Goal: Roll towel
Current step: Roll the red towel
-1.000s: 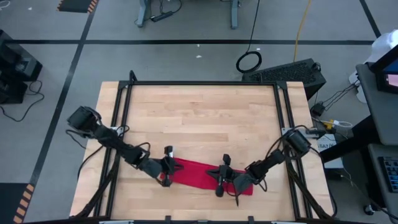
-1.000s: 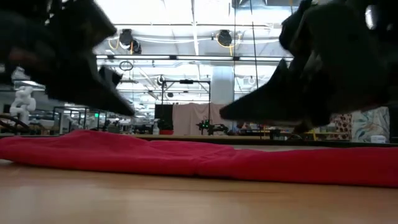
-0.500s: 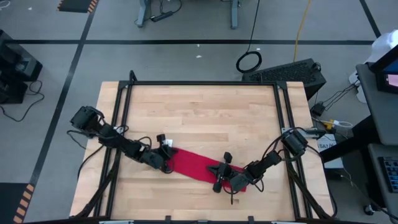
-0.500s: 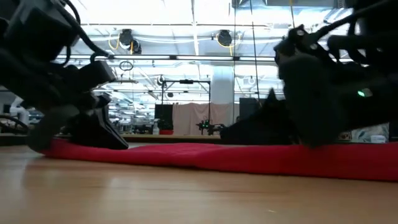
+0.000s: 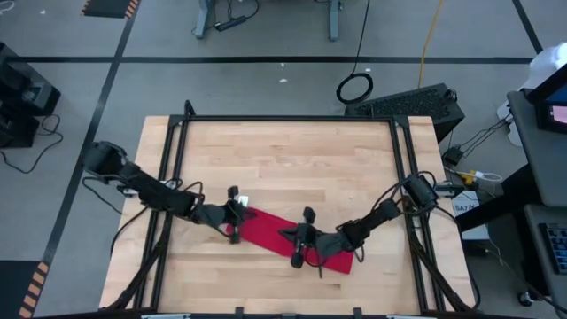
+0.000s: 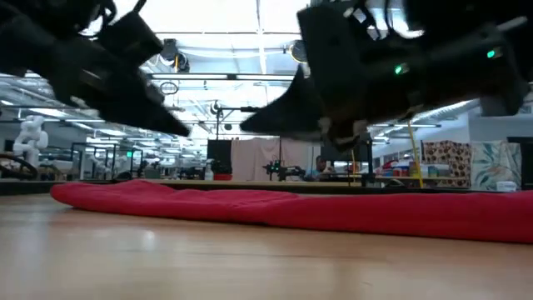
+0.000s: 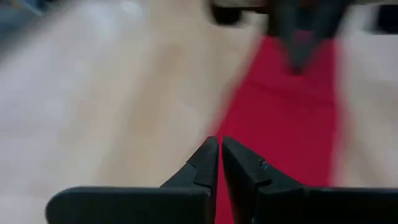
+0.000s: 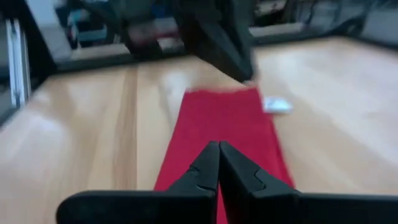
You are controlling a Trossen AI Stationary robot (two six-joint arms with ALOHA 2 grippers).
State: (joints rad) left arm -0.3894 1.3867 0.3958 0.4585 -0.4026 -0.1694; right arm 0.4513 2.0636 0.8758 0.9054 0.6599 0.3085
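Left arm: comes in from desk's left edge, low over the wood, reaching toward the middle.
Left gripper (image 5: 236, 215): sits at towel's left end, by the white tag. Fingers (image 7: 205, 163) nearly clenched, only a thin slit betw. them. In left wrist view tips lie over the red edge; can't tell if any cloth is nipped.
Towel (image 5: 276, 234): bright red, soft, plain. Folded into a long narrow strip, not rolled. Lies flat on the desk (image 5: 292, 159), near front edge, abt centre; runs on a slant, left end farther from front edge, right end closer. Low view (image 6: 275, 208): thin, low band w/ slight ripples along top, left end a bit puffed.
Tag (image 5: 243, 202): small, white, sticks out at strip's left end; shows in right wrist view too (image 8: 277, 105), lying on bare wood just beside the far corner.
Right gripper (image 5: 301, 244): over the right half of the strip. Fingers (image 8: 208, 163) clenched tight, tips together, nothing seen betw. them.
Right arm: comes in from desk's right edge, stretched low across the towel's right end.
Background: big workshop hall behind desk, ceiling lights, racks, a person far off.
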